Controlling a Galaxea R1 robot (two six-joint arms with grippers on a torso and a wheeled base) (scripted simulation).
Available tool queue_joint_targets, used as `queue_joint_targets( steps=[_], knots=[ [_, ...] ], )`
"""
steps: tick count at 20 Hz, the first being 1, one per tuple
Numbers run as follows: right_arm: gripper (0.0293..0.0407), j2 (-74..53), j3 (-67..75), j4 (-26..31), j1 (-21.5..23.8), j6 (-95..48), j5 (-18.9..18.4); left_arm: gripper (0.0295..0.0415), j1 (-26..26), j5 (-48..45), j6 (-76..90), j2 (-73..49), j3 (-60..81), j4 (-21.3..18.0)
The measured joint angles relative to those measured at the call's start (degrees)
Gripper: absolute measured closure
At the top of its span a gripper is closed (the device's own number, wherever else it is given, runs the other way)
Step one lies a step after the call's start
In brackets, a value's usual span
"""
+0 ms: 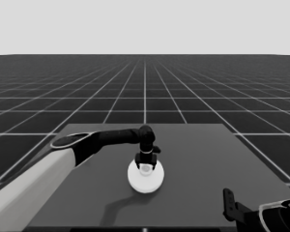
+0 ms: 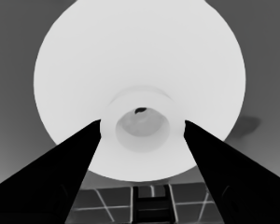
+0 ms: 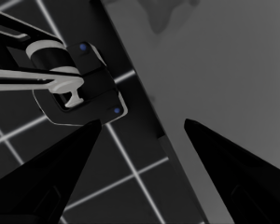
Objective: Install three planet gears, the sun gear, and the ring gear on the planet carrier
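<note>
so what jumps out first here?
The left gripper hangs over the table's middle, fingers open either side of a raised hub on a large white round part, the only part showing. The right gripper sits parked at the near right corner, open.

Dark table (image 1: 232, 193), gridded floor (image 1: 145, 82) beyond

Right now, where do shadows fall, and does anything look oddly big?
Head view: the left arm's shadow lies on the table below the white disc. Left wrist view: that disc fills the picture, a dark shadow patch beside it. Right wrist view: faint shadow on the table.
</note>
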Motion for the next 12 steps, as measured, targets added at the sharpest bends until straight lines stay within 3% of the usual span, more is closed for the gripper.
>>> queue_joint_targets(
  steps=[12],
  knots=[
    [0.0315,0.00,0.00,0.00,0.00,0.00,0.00,0.0362,0.00,0.00,6.01,0.01,0.01,0.00]
  ],
)
